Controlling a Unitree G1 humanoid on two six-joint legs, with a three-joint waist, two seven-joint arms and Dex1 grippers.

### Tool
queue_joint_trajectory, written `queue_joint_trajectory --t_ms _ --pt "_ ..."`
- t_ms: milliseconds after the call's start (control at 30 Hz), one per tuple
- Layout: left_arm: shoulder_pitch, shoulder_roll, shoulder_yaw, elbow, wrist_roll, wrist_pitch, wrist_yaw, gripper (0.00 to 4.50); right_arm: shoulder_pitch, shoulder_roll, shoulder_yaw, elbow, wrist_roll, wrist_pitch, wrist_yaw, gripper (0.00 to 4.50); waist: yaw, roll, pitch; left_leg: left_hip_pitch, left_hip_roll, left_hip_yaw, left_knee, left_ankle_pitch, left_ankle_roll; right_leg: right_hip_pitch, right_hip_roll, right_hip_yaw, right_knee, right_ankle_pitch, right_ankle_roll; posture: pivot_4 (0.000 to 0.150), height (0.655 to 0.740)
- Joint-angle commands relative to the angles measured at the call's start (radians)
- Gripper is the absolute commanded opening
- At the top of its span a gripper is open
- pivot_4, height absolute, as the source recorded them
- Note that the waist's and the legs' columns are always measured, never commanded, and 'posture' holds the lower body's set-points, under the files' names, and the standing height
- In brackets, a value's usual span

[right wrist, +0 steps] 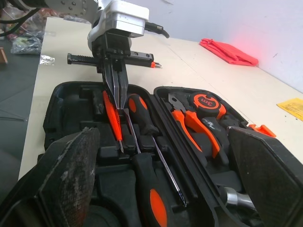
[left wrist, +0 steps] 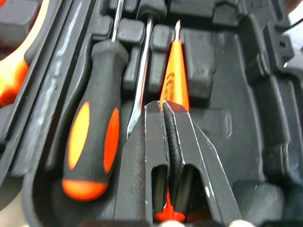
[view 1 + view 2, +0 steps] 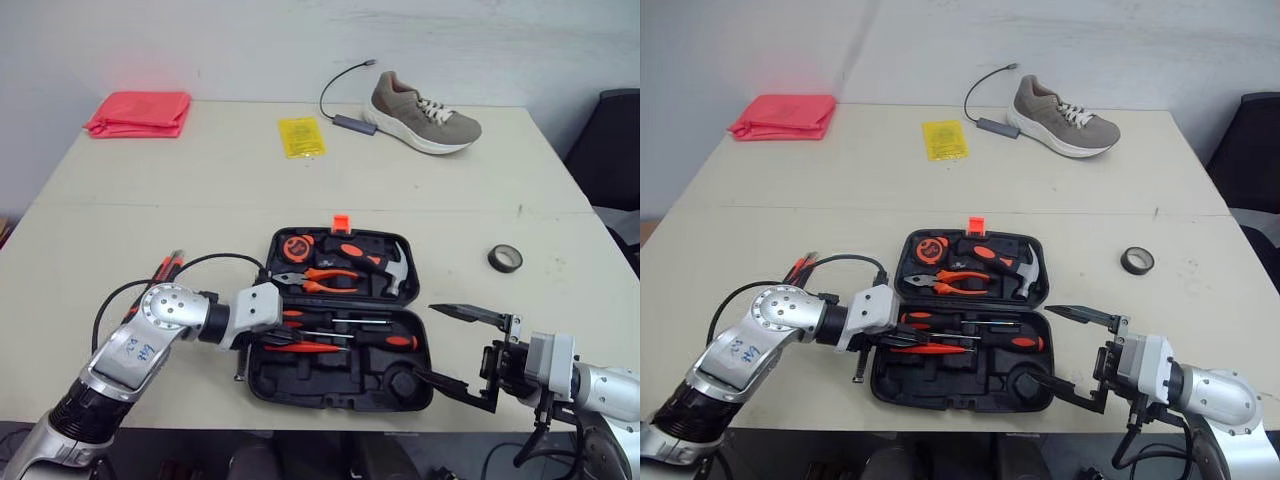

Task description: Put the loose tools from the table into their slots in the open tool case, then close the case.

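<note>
Lying lengthwise in the open black plastic tool case [image 3: 330, 390], the slim orange screwdriver [image 2: 174, 71] sits directly under the left gripper [image 2: 166, 108], fingers pinched together; the right gripper [image 3: 428, 340] gapes wide, farther off.

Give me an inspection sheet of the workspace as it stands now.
Surface: beige table, flat.
Job's things: tool case open near the front edge; tape measure, pliers and hammer in its far half; two black-handled screwdrivers and orange screwdriver in its near half, other slots there empty.
Clutter: red cloth, yellow packet, shoe, tape roll.
Grippers: left gripper shut, tips over the orange screwdriver; right gripper open at the case's right end.
Cables: dark cable with adapter beside the shoe.
Loose on the table: red-and-black tool left of the case.
Surroundings: pale wall; dark chair on the right.
</note>
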Motion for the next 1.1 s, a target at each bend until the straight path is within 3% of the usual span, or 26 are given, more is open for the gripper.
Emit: queue_joint_trajectory --t_ms 33,267,633,867,1100 --pt "0.014 0.006 -0.008 -0.026 0.007 -0.014 -0.005 0.06 0.009 0.007 -0.003 -0.009 0.005 -0.016 -0.003 4.50 0.000 0.000 0.000 0.000 0.000 0.000 0.000 0.000 0.000 0.000 0.000 0.000 0.000 0.000 0.000 0.150 0.7400" --pt "0.032 0.019 -0.035 -0.014 0.040 -0.029 -0.008 0.06 0.019 0.007 -0.010 -0.012 0.004 -0.013 -0.006 4.50 0.000 0.000 0.000 0.000 0.000 0.000 0.000 0.000 0.000 0.000 0.000 0.000 0.000 0.000 0.000 0.150 0.7400" --pt "0.068 0.043 -0.136 0.072 0.207 -0.204 -0.009 0.06 0.017 0.020 -0.006 0.024 -0.017 -0.036 -0.012 4.50 -0.002 0.004 -0.005 0.002 0.000 0.000 -0.002 0.000 0.000 0.001 0.000 0.000 -0.002 0.000 -0.001 0.150 0.7400" --pt "0.065 -0.052 -0.011 0.060 0.087 -0.253 0.021 0.06 0.014 0.024 -0.004 0.033 -0.025 -0.049 -0.017 4.50 0.001 0.007 -0.008 0.002 0.000 0.000 -0.002 0.000 0.000 0.003 -0.001 0.000 -0.002 0.000 0.000 0.150 0.7400" --pt "0.057 -0.034 0.072 0.060 -0.023 -0.285 -0.067 0.06 0.003 0.027 0.002 0.041 -0.026 -0.051 -0.017 4.50 0.000 0.006 -0.007 0.001 0.000 -0.001 -0.001 0.000 0.000 0.002 -0.001 -0.001 -0.002 0.000 0.000 0.150 0.7400"
